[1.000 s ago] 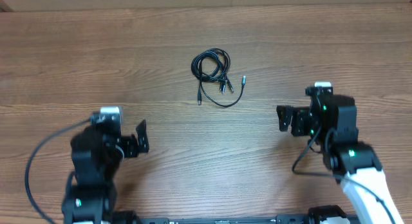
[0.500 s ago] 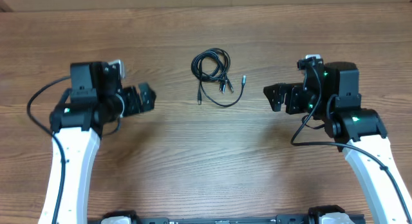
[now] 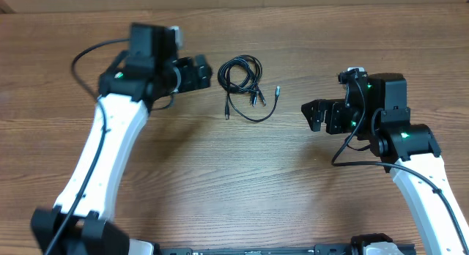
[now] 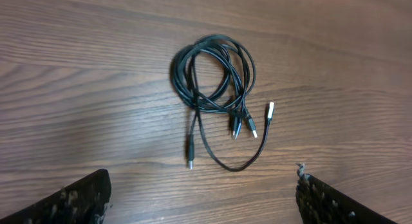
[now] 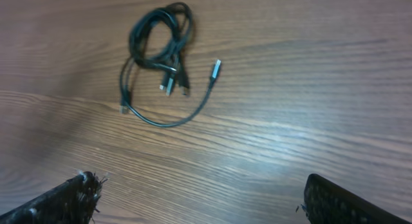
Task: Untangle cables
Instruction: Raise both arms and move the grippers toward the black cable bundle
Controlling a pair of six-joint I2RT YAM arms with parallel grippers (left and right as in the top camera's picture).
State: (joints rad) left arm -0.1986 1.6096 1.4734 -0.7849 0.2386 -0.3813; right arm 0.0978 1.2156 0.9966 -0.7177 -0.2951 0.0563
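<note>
Left gripper point(image 3: 199, 72) hovering just left of the cables point(image 3: 244, 83), fingers standing wide apart, gripping nothing. The cables are lying on the table point(image 3: 220, 174) in one knotted coil, plug ends and a loose loop trailing toward the robot; perhaps three cords, hard to tell. Right gripper point(image 3: 314, 116) hanging well off right, fingers spread, empty. Untangling not yet begun; all the separating is waiting.

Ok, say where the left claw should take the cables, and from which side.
Grip the cables at the coil's left rim, coming down from the left. The strands run bunched together there and lie flat, and the open left claw is on that side. The silver-tipped loose end lies to the right, so it is probably best left free.
</note>
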